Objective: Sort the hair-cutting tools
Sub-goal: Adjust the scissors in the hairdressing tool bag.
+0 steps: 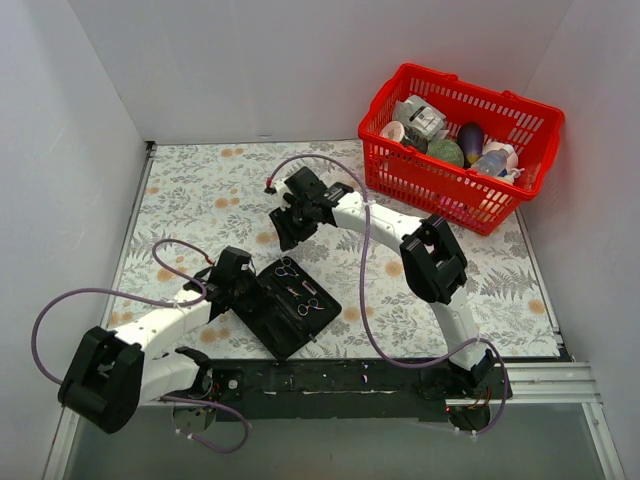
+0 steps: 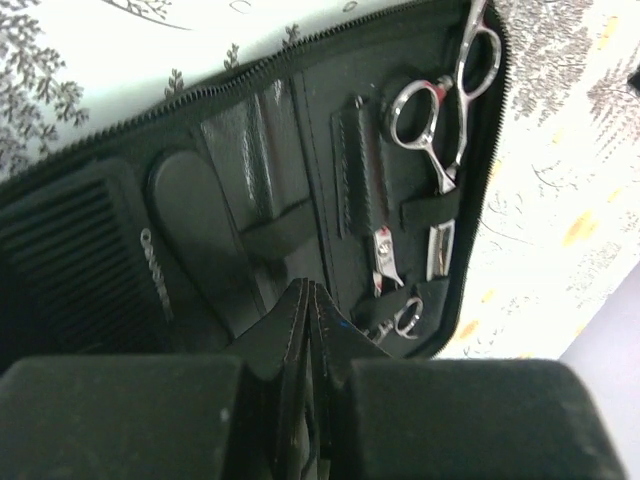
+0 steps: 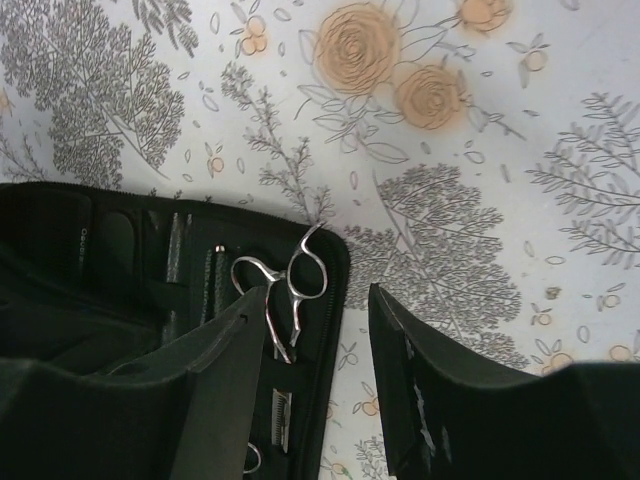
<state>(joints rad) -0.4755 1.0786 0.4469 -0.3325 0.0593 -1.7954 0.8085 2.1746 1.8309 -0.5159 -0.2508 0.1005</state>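
The case [image 1: 272, 328] lies open near the bench's [image 1: 200, 190] front edge, left of centre, with the scissors [image 1: 287, 268] strapped into its right half. The left jaws are pressed together, over the inside of the case. The right jaws stand spread above the scissors at its far corner.

Inside the open case [image 2: 250, 120], a large silver pair of scissors [image 2: 445, 120] lies flat on the panel nearest the zip edge, blades closed and tucked under a strap, ring handles towards the case's corner. A slim black comb [image 2: 348, 175] lies alongside it, further from that zip edge. A smaller silver pair [image 2: 383, 262] sits past the strap on the same panel.
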